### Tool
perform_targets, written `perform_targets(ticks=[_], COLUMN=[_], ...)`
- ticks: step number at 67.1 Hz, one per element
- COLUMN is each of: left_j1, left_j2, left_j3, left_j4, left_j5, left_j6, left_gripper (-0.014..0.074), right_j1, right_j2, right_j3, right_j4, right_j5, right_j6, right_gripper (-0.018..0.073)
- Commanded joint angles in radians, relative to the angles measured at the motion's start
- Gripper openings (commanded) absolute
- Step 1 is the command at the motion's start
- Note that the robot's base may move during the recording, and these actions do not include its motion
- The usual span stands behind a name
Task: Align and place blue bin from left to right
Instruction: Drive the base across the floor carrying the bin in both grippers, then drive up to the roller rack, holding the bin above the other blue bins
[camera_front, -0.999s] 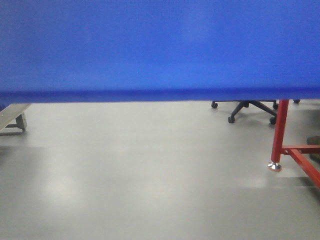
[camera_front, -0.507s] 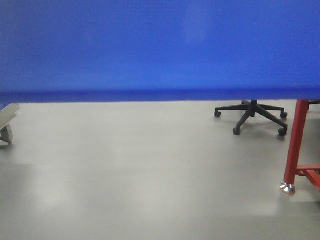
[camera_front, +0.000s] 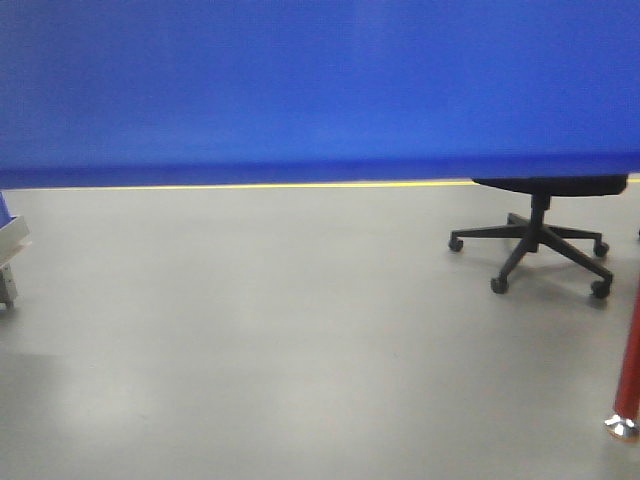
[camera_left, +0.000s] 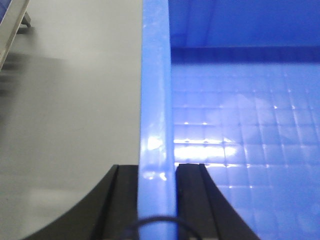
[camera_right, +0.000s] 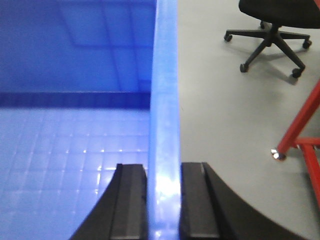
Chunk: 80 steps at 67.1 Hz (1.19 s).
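The blue bin (camera_front: 320, 90) hangs above the floor, and its smooth side fills the upper part of the front view. My left gripper (camera_left: 157, 172) is shut on the bin's left rim (camera_left: 156, 90), one black finger (camera_left: 125, 200) outside and the other inside over the gridded bin floor (camera_left: 250, 150). At the opposite wall, my right gripper (camera_right: 164, 172) is shut on the right rim (camera_right: 164, 75), with one black finger (camera_right: 197, 200) outside the wall. The inside of the bin holds nothing that I can see.
A black office chair (camera_front: 540, 240) stands on the grey floor at the right, also in the right wrist view (camera_right: 272, 30). A red frame leg (camera_front: 628, 380) is at the far right edge. A grey metal stand (camera_front: 8, 250) sits at the far left. A yellow floor line (camera_front: 300, 185) runs behind.
The floor scene has slid right: chair and red leg moved right and nearer, the grey stand moved left. The bin's lower edge sits slightly higher, uncovering a yellow line.
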<state>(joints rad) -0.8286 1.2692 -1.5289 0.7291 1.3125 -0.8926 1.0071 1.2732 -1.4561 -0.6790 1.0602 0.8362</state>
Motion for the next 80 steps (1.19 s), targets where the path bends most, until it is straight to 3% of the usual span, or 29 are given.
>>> perform_targets(ticks=[1,21,80], left_j1=[-0.021,-0.021,-0.021], left_j2=[-0.007,-0.007,-0.007], left_j3=[-0.007,-0.007,-0.007], left_j4=[-0.009,-0.009,-0.003], left_j5=[-0.113,-0.113,-0.114], left_j6=[-0.007,-0.007,-0.007], left_gripper=[-0.0111,-0.0111,-0.0111], right_j1=[0.015,0.015,0.015], right_j2=[-0.006,-0.006,-0.006], right_j3=[-0.009,-0.009,-0.009], right_j4=[0.012,0.012,0.012], right_j5=[-0.202,-0.269,-0.285], right_j6=[-0.001,-0.001,-0.001], right_gripper=[-0.008,-0.008,-0.008])
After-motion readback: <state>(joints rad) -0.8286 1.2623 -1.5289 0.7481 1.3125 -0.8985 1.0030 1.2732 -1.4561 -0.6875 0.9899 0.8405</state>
